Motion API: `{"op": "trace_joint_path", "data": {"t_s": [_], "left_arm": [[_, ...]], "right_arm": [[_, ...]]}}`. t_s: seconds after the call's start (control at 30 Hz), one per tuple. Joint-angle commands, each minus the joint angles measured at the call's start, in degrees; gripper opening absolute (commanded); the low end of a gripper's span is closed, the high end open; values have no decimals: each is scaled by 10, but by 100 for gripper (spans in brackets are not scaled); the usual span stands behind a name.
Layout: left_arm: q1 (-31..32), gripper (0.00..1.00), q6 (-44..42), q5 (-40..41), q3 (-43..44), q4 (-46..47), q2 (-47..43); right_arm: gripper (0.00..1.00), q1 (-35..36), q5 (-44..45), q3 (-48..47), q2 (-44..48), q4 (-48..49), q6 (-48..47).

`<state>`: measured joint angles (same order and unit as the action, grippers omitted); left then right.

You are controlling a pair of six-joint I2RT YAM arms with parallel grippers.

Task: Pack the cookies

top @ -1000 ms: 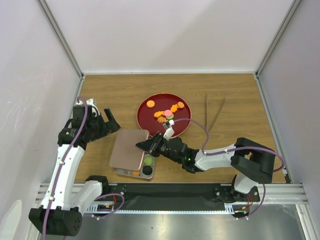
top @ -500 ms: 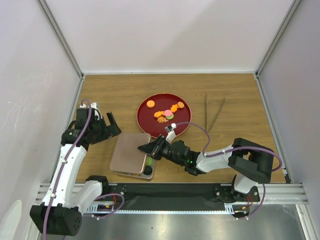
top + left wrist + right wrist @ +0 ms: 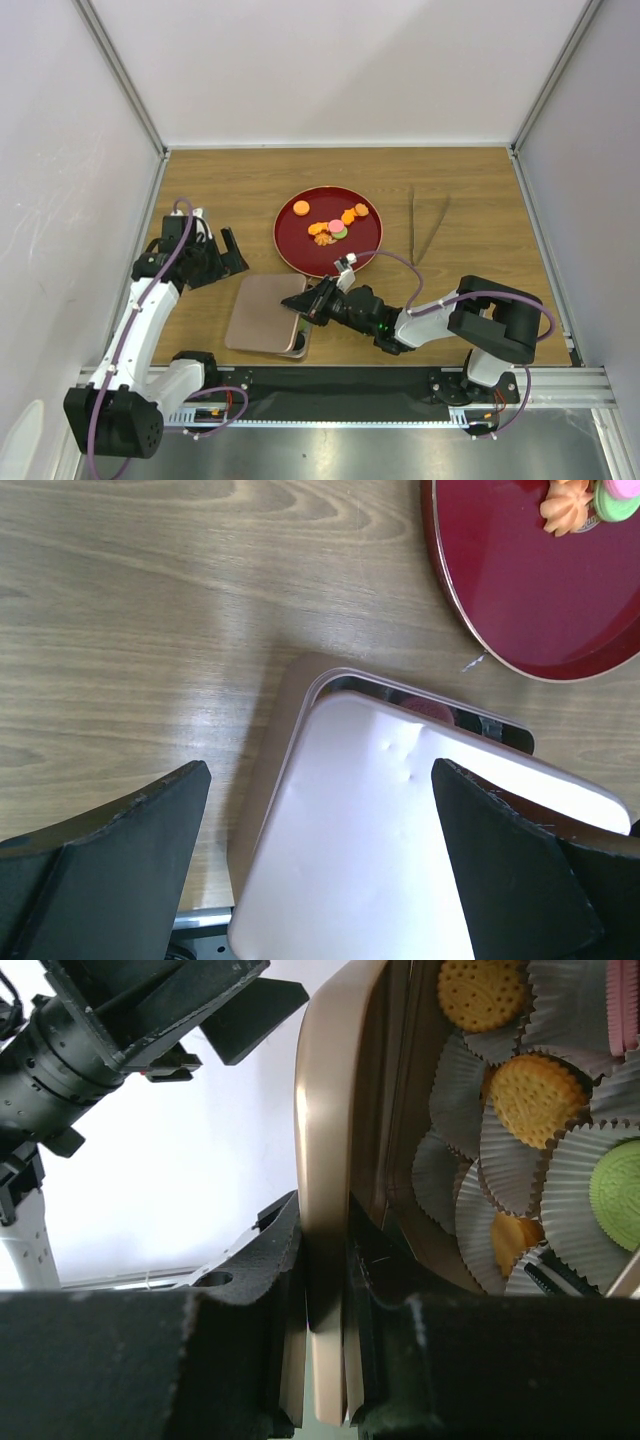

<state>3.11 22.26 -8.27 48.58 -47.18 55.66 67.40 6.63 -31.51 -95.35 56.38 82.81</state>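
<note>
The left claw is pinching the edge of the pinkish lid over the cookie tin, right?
No. It's the right claw that is pinching the edge of the pinkish lid over the cookie tin; the right wrist view shows it. The left claw is open, holding nothing.

The overhead view is lit brightly and evenly from above; only soft, short shadows are cast on the table [image 3: 220, 180]. In the left wrist view the lid [image 3: 380, 820] is washed almost white by glare, and the fingers [image 3: 110, 850] in the lower corners are rendered dark and soft. In the right wrist view the upper left is blown out white, the cookies [image 3: 528, 1085] at upper right are shown sharp, and the bottom is left black and blurred.
</note>
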Motion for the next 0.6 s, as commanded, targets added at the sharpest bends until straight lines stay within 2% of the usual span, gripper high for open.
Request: {"op": "trace_joint_path", "data": {"t_s": [0.0, 0.57], "left_arm": [[4, 100, -15, -22, -3, 26, 8], [5, 99, -15, -63, -13, 43, 41]], "right_arm": [[0, -6, 8, 10, -4, 65, 17], [5, -17, -4, 33, -19, 94, 30]]}}
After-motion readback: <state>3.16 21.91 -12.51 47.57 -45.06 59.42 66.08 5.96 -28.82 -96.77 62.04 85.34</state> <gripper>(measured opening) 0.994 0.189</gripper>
